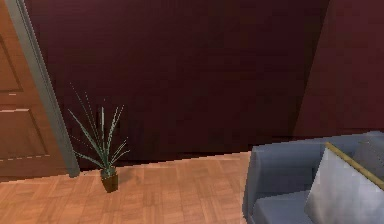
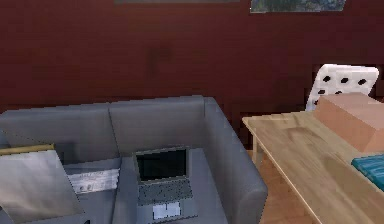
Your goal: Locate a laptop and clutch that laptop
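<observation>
An open laptop [image 2: 164,182] with a dark screen and grey keyboard lies on the seat of a grey-blue sofa [image 2: 150,125], toward the seat's right half in the arm side view. A corner of the same sofa [image 1: 290,170] sits at the forward view's lower right.
A grey cushion [image 2: 35,185] and a paper [image 2: 95,181] lie on the sofa left of the laptop; the cushion [image 1: 345,185] appears in the forward view too. A wooden table [image 2: 310,150] with a brown box [image 2: 352,118] and a dotted white chair [image 2: 342,82] stands right. A potted plant [image 1: 100,150] and wooden door [image 1: 22,90] are ahead.
</observation>
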